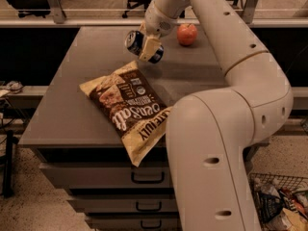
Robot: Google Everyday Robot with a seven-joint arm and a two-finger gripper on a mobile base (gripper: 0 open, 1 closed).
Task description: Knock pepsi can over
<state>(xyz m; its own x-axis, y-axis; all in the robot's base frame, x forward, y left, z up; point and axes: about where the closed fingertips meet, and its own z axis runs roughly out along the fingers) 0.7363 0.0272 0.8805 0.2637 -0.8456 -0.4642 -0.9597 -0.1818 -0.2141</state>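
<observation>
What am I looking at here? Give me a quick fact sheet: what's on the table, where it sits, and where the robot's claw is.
Surface: grey cabinet top, drawers below
Pepsi can: far part of the top, tilted well off upright, silver end up-left
Gripper: right against the pepsi can
Apple: red, near the far edge, right of the can, apart from it
Chip bag: lying flat, near corner overhanging the front edge
Floor: wire basket, lower right
</observation>
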